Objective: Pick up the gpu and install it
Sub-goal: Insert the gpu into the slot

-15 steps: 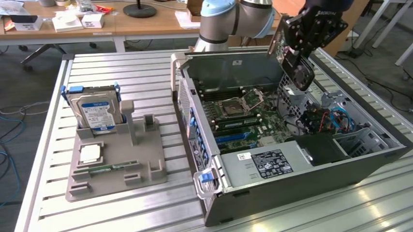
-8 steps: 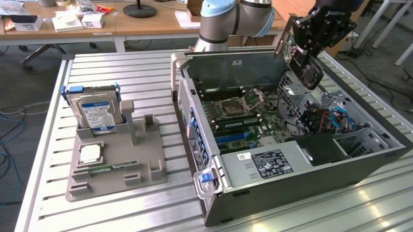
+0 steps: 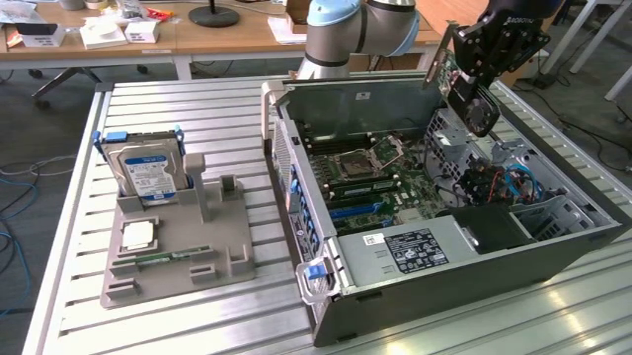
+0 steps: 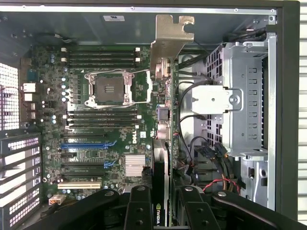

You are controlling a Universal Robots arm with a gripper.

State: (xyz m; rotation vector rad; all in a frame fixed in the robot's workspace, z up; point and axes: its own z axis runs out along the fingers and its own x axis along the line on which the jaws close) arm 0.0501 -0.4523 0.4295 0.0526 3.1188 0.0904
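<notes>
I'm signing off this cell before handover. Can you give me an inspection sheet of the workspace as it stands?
Surface: slatted metal table, carrying an open computer case and a grey parts holder.
Job's things: gpu held in the air over the open case, above the motherboard, not seated.
Clutter: hard drive standing upright in the holder; memory stick lying in it.
Grippers: gripper shut on the gpu, a finger on each face.
Cables: red and blue cables inside the case; loose cables on the floor at the exterior view's left.
Surroundings: wooden desk with boxes behind the table.
</notes>
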